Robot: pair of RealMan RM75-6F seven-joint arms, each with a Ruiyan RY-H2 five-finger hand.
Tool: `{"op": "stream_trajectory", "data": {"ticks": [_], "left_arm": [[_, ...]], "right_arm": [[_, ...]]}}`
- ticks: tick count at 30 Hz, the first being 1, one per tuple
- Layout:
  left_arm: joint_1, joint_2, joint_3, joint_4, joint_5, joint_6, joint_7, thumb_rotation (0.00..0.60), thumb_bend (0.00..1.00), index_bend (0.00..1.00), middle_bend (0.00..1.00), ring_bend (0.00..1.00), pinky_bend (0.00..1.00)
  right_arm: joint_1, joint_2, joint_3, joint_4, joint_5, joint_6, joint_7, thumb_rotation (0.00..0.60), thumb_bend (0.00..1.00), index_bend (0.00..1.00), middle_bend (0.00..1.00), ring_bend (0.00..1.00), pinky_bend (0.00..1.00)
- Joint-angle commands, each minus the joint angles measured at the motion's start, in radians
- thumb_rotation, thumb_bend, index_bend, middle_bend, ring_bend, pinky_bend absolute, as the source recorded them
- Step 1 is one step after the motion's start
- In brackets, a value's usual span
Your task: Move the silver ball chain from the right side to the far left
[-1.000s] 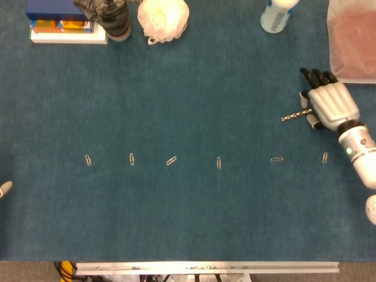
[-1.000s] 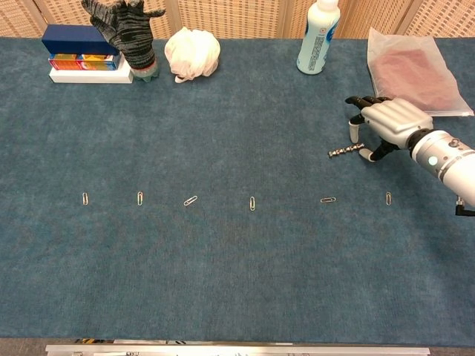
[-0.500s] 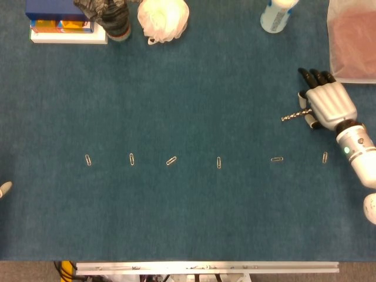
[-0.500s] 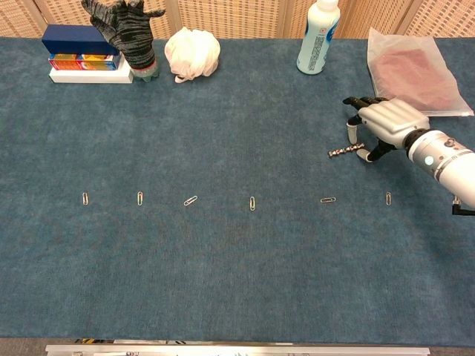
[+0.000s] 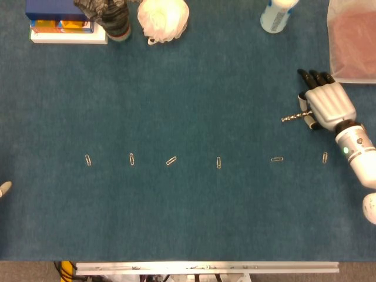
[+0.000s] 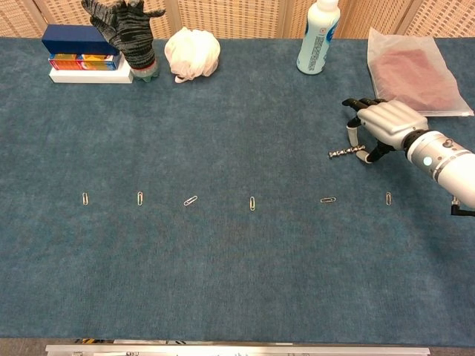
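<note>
The silver ball chain (image 5: 292,117) (image 6: 346,153) lies flat on the blue table at the right, as a short, nearly straight strand. My right hand (image 5: 329,104) (image 6: 386,122) hovers over its right end with fingers spread downward. That end of the chain sits between the thumb and the other fingers, and no firm grip on it shows. Only a pale tip of my left hand (image 5: 3,188) shows, at the left edge of the head view. How its fingers stand is hidden.
Several paperclips (image 5: 171,160) lie in a row across the table's middle. At the back stand a bottle (image 6: 316,37), a white crumpled bundle (image 6: 192,53), a dark glove (image 6: 128,33) and stacked boxes (image 6: 78,48). A plastic bag (image 6: 415,70) lies at back right.
My right hand has hardly moved. The chain has stayed where it was.
</note>
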Motion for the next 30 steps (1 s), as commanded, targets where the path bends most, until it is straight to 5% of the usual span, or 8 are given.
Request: {"op": "stream_trajectory", "data": {"ticks": [1,15,30], "left_arm": [[0.001,-0.001,0.0,0.001,0.0,0.001,0.0,0.6,0.02,0.28,0.27,0.3,0.39],[-0.004,0.0,-0.003,-0.003,0.003,-0.003,0.005,0.6,0.02,0.28,0.27,0.3,0.39],[-0.023,-0.007,-0.012,-0.033,-0.003,-0.012,0.054,0.6,0.02,0.28,0.27,0.3,0.39]], "right_arm": [[0.001,0.0,0.0,0.0,0.003,-0.002,-0.002,0.6,0.33,0.59,0.02,0.0,0.11],[-0.021,0.067,0.006,-0.102,-0.03,0.068,0.016,0.6,0.34,0.61,0.02,0.0,0.11],[-0.115,0.268,-0.059,-0.359,-0.092,0.185,0.004,0.6,0.34,0.61,0.02,0.0,0.11]]}}
